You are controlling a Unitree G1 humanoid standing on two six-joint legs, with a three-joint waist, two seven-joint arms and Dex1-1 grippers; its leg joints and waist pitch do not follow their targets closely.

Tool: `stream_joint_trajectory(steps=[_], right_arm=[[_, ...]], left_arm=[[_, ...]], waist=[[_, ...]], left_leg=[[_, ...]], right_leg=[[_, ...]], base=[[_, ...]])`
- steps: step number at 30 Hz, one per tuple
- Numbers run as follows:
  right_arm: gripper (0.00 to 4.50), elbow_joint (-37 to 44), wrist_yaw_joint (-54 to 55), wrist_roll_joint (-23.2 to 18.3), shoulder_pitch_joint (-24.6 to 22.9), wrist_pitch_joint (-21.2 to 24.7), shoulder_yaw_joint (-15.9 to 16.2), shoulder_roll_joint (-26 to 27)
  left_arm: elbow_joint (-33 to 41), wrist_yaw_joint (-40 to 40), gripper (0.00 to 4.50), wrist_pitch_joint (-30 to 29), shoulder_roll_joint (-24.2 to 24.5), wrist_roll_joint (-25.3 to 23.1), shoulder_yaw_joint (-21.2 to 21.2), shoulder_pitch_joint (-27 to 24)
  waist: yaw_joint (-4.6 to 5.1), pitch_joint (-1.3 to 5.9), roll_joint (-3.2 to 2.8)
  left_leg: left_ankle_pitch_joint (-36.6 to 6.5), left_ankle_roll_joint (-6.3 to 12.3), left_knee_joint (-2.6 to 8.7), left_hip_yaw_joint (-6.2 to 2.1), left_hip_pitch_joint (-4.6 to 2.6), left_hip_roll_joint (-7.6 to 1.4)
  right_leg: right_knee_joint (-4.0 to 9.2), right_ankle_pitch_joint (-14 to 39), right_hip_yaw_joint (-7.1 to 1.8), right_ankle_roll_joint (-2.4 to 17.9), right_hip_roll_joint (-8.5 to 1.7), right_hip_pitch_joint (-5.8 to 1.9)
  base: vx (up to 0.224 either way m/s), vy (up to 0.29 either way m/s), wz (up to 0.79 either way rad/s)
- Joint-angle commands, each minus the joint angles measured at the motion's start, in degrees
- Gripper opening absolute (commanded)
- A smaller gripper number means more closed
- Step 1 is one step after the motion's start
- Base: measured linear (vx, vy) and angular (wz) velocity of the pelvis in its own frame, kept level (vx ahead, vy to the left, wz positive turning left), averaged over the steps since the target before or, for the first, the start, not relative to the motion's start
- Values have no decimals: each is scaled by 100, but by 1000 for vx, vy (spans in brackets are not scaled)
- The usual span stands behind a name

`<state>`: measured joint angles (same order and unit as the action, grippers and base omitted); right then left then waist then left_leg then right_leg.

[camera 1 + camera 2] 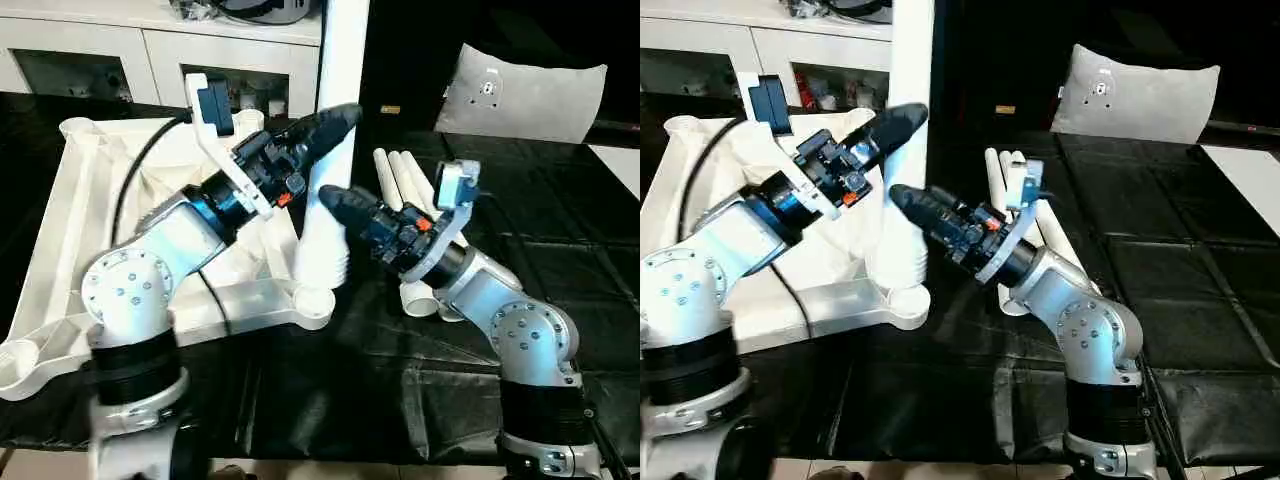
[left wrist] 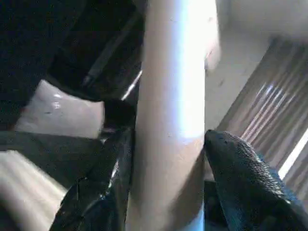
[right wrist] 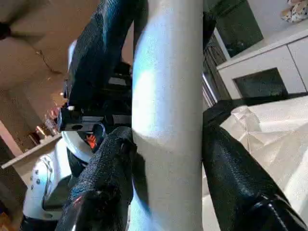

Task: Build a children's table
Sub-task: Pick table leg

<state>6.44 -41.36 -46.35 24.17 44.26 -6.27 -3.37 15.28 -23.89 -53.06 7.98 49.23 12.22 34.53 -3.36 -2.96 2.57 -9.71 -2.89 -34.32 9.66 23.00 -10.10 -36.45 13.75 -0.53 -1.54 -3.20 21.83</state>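
1. I see the table top lying upside down on the black surface, ribbed underside up, on my left side, with its round corner sockets at the corners.
2. One white leg stands upright with its ribbed lower end at the near right corner socket; I cannot tell whether it is fully seated.
3. My left gripper reaches in from the left and closes its two black fingers on the upper part of that leg, about half open around the tube. In the left wrist view the fingers sit on either side of the leg, touching it.
4. My right gripper comes in from the right and clamps the same leg lower down, just beneath the left gripper, also about half open around the tube. In the right wrist view its fingers flank the leg.
5. The remaining legs lie bundled on the black surface just right of the standing leg, behind my right forearm.
6. A grey-white pillow lies at the far right, well apart from the work.
7. A white cabinet with glass doors stands beyond the table top.
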Motion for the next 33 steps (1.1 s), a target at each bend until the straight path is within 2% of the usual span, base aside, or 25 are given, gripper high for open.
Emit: stream_joint_trajectory(steps=[1, 3, 4, 5, 6, 9, 11, 12, 13, 18, 22, 25, 28, 30, 33], right_arm=[[181, -51, 142, 152, -28, -78, -62, -104], [181, -40, 125, 254, -33, -120, 3, -177], [181, -20, 107, 428, -41, -200, 120, -291], [181, -20, 111, 491, -38, -237, 156, -321], [181, -20, 117, 562, -34, -282, 197, -353], [181, -15, 91, 789, -15, -419, 355, -476], [180, -12, 50, 994, -2, -538, 521, -598], [180, -7, -30, 1279, 4, -721, 765, -754], [180, -6, -56, 1368, 2, -774, 845, -799], [180, -67, -39, 1693, 3, -1035, 1060, -873], [180, -160, 36, 1797, 40, -1211, 1065, -827], [180, -232, 49, 1840, 63, -1376, 1096, -845], [180, -264, 35, 1891, 80, -1434, 1096, -862], [180, -288, 36, 1942, 90, -1490, 1085, -858], [180, -315, 56, 1961, 114, -1533, 1086, -863]], left_arm=[[178, -307, 215, 97, 139, -255, -402, -44], [198, -442, 215, 291, 344, -503, -573, -99], [226, -615, 215, 507, 631, -791, -787, -182], [230, -669, 220, 536, 706, -835, -830, -204], [233, -727, 198, 557, 787, -874, -872, -229], [219, -801, 189, 599, 956, -960, -939, -259], [191, -820, 187, 637, 999, -985, -938, -264], [182, -844, 186, 684, 996, -995, -943, -269], [187, -846, 186, 702, 982, -1000, -950, -272], [156, -858, 186, 820, 967, -1044, -1026, -314], [119, -768, 185, 692, 913, -922, -948, -351], [78, -534, 185, 521, 705, -694, -692, -356], [-69, -229, 185, 568, 504, -716, -528, -303], [-141, -174, 185, 690, 541, -967, -622, -314], [-208, -47, 185, 643, 508, -1041, -618, -322]], waist=[[4, 355, -116], [-5, 353, -117], [-11, 358, -119], [1, 358, -113], [10, 357, -127], [11, 361, -114], [13, 361, -122], [8, 360, -118], [8, 362, -111], [16, 365, -95], [25, 365, -92], [25, 364, -82], [20, 367, -78], [15, 365, -71], [23, 367, -66]], left_leg=[[-647, -307, 409, -56, -200, -213], [-703, -347, 415, -57, -206, -214], [-703, -368, 422, -68, -204, -220], [-695, -396, 420, -59, -204, -216], [-710, -431, 420, -54, -210, -215], [-706, -444, 407, -45, -208, -210], [-676, -449, 406, -43, -207, -205], [-675, -467, 401, -45, -206, -213], [-663, -456, 392, -35, -203, -205], [-640, -328, 384, -33, -196, -203], [-657, -300, 378, -28, -200, -203], [-700, -293, 375, -24, -202, -205], [-657, -246, 368, -24, -195, -201], [-706, -215, 371, -28, -193, -205], [-697, -203, 371, -31, -190, -206]], right_leg=[[400, -358, -94, 925, -281, -203], [413, -218, -95, 883, -285, -197], [417, -183, -89, 845, -287, -201], [407, -176, -89, 826, -281, -199], [401, -199, -94, 842, -280, -188], [391, -294, -96, 924, -281, -189], [375, -344, -96, 928, -273, -189], [379, -353, -92, 934, -282, -192], [374, -383, -99, 942, -277, -201], [369, -441, -104, 1009, -276, -206], [362, -452, -104, 1083, -273, -203], [360, -449, -102, 1137, -269, -204], [363, -488, -107, 1148, -270, -214], [381, -363, -108, 1121, -279, -215], [376, -338, -107, 1090, -276, -216]], base=[[0, 0, 0], [0, 0, 0], [0, 0, 0], [0, 0, 0], [0, 0, 0], [0, 0, 0], [0, 0, 0], [0, 0, 0], [0, 0, 0], [0, 0, 0], [0, 0, 0], [0, 0, 0], [0, 0, 0], [0, 0, 0], [0, 0, 0]])
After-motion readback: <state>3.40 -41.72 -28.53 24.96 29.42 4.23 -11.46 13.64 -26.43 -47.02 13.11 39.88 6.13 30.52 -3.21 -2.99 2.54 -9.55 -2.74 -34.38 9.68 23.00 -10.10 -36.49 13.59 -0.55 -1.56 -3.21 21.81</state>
